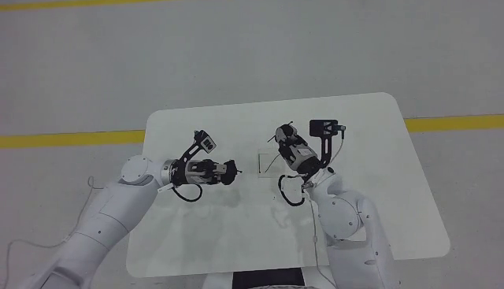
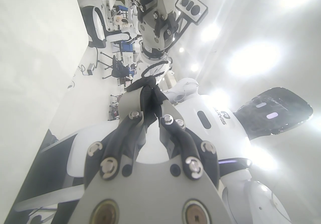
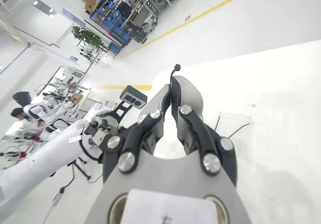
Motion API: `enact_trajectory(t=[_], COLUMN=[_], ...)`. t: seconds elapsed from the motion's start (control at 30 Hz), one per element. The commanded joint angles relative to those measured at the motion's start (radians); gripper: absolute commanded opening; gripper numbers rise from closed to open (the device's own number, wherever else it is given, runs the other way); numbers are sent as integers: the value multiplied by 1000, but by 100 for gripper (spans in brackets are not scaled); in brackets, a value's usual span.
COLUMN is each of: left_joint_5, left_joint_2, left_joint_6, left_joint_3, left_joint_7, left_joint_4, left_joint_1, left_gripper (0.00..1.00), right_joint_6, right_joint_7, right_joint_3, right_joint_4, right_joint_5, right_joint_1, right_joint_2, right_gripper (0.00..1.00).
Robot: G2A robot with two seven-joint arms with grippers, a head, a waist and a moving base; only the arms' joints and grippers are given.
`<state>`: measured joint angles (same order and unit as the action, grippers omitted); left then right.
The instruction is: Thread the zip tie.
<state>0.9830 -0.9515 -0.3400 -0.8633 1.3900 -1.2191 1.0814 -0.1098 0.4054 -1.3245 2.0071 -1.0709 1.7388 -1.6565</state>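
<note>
The right tool [image 3: 171, 95] is pinched shut on a black zip tie [image 3: 172, 76]. The tie's head pokes out just past the fingertips, and the tail sticks out on the other side of the fingers. Just beyond it on the desk [image 3: 281, 76], a clear tray [image 3: 248, 117] holds thin black ties [image 3: 241, 128], their count unclear. Across the tray, the left tool [image 2: 150, 95] is closed at the tips; whether it grips anything cannot be told.

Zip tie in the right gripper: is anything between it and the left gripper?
Nothing visible does. The right gripper is shut on the zip tie, and only open air lies between it and the left gripper.
</note>
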Motion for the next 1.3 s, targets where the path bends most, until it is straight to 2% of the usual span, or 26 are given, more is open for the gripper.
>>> enact_trajectory(t=[0.0,0.13,0.23,0.5,1.27], left_joint_5=[0,0,-16,-30,-32], left_joint_2=[0,0,-1,2,2], left_joint_6=[0,0,5,6,8], left_joint_3=[0,0,-3,-27,-29], left_joint_7=[0,0,-51,-84,-86], left_joint_4=[0,0,-24,-49,-50], left_joint_1=[0,0,12,37,38], left_gripper=[0,0,0,0,0], right_joint_6=[5,5,5,5,5], right_joint_7=[-36,-36,-36,-36,-36], right_joint_3=[11,11,11,11,11], right_joint_4=[-3,-3,-3,-3,-3], right_joint_5=[-30,-30,-30,-30,-30], right_joint_1=[9,9,9,9,9], right_joint_2=[3,3,3,3,3], right_gripper=[0,0,0,0,0])
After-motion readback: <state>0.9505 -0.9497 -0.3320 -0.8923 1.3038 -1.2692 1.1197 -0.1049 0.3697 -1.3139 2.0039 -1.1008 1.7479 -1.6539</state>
